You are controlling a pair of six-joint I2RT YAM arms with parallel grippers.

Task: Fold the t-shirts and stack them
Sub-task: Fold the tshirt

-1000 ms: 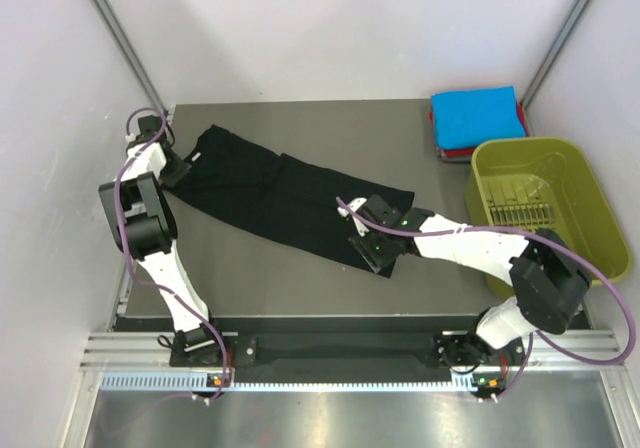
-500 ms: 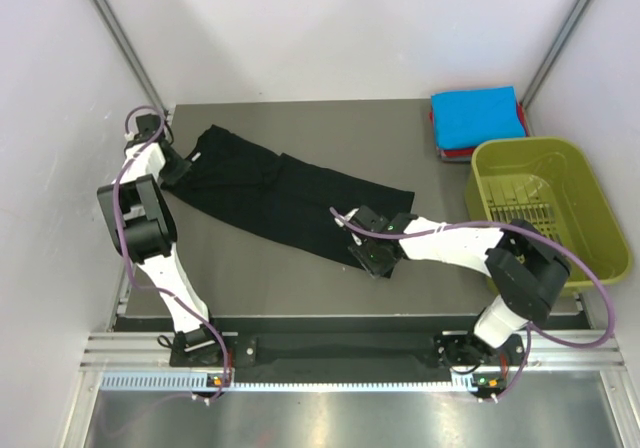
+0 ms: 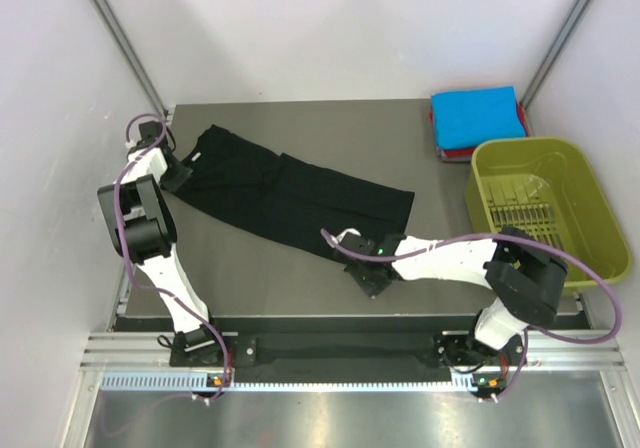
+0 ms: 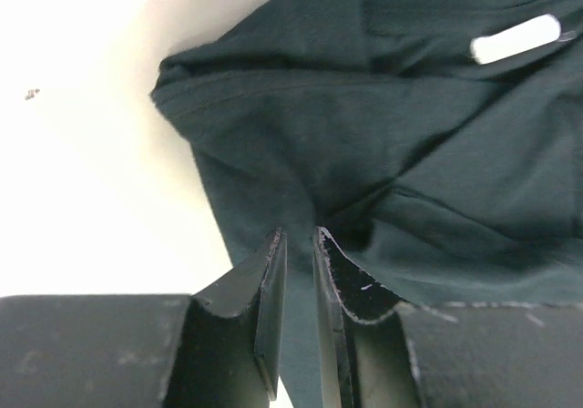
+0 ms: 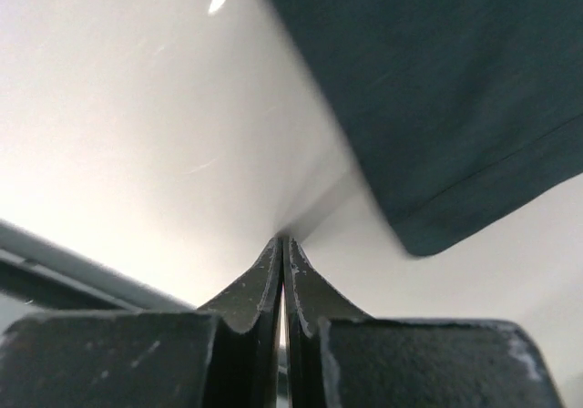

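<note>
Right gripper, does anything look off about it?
Yes. The right gripper has its jaws shut on nothing: the black t-shirt hem lies apart from its fingertips, over bare table. The left gripper is slightly open over the shirt's other end.

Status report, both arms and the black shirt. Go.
Left gripper slightly open over black t-shirt edge. Right gripper shut empty on table beside hem. Nothing in the way.

The whole table (image 3: 300, 288) is viewed from overhead; the black shirt (image 3: 280, 193) is shared close-up by both wrist views.
</note>
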